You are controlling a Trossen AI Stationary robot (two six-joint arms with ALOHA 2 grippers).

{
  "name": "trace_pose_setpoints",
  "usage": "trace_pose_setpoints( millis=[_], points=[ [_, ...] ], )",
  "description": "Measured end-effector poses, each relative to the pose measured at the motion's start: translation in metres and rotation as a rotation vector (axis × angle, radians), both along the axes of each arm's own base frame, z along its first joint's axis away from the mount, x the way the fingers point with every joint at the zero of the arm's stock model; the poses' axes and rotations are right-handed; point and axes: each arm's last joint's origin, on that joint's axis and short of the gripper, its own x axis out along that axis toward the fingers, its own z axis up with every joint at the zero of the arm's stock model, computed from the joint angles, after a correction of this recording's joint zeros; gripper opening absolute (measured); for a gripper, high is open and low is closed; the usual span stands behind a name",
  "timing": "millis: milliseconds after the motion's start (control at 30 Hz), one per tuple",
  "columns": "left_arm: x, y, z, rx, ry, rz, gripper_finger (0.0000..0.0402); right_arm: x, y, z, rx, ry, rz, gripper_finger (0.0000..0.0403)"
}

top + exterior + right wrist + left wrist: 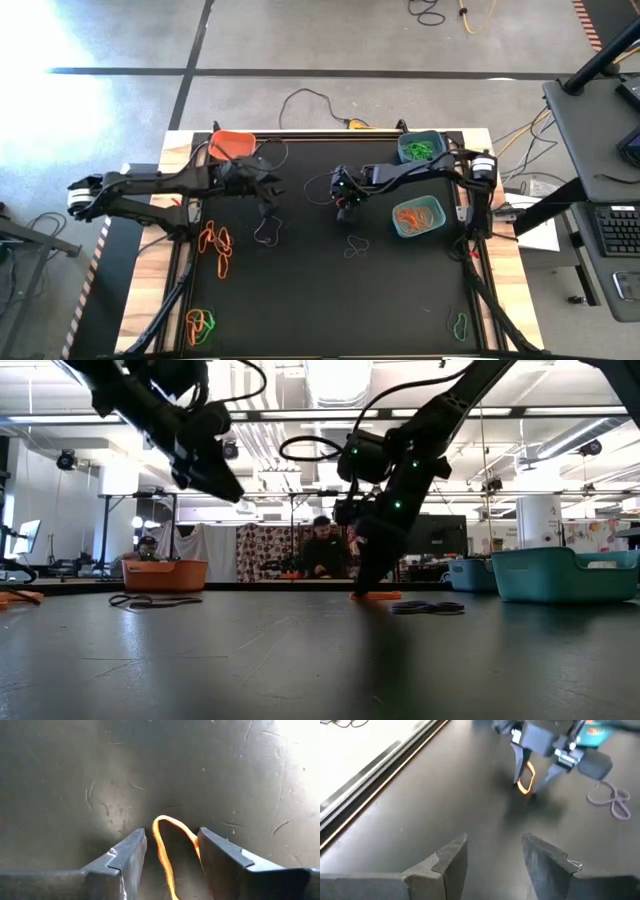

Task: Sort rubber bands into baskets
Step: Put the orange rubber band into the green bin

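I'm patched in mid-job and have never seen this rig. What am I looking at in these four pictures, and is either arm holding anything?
Two dark robot arms work at a black table. One picture looks straight down, one looks level across the tabletop, and one comes from each wrist. Loose rubber bands lie on the mat; an orange basket, a teal basket and a blue basket stand near the far side. The right tool is down at the table with an orange band between its open fingers, not yet pinched. The left tool hangs open and empty.
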Motion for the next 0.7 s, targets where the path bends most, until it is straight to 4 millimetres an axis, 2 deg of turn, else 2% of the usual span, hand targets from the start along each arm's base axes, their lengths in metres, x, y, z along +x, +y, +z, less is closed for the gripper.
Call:
trace_pose_setpoints(
  millis=[200,400,533,633,700],
  points=[
    [-0.001,0.000,-0.016,-0.016,-0.013,0.014,0.0171,-0.004,-0.001,-0.012,-0.012,0.056,-0.043,0.0145],
    [0.009,0.002,-0.010,-0.040,-0.076,-0.125,0.0171,-0.008,0.001,-0.016,-0.031,0.086,0.006,0.0073],
    [0.026,0.014,0.011,0.031,-0.217,-0.134,0.0171,-0.010,0.001,-0.016,-0.009,0.090,-0.039,0.0018],
    [0.042,0.039,0.043,0.117,-0.369,-0.113,0.0171,-0.011,0.001,-0.010,0.033,0.067,-0.144,0.0013],
    [0.050,0.058,0.065,0.112,-0.450,-0.164,0.0171,-0.011,0.003,-0.006,0.037,0.058,-0.182,0.0011]
  ],
)
